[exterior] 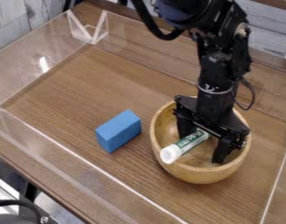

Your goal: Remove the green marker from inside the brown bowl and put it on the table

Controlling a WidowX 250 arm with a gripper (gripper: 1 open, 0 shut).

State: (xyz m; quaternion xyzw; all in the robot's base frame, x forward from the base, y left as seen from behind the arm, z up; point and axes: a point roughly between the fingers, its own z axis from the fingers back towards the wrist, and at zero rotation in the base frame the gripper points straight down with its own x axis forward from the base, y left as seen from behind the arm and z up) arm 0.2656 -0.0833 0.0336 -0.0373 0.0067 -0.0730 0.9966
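Tool (207, 142) spread wide, pointing down into brown bowl (236, 163) near counter's (75, 96) right front edge, straddling green marker (184, 145) lying tilted inside — best settle lower, pinch mid-barrel

We count one green marker (184, 145), one brown bowl (240, 163), one blue block (117, 130) — three loose things on one surface (98, 83).

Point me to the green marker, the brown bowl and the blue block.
green marker (180, 148): camera view, on its green label band.
brown bowl (194, 173): camera view, on the near outer wall.
blue block (117, 130): camera view, on its top face.
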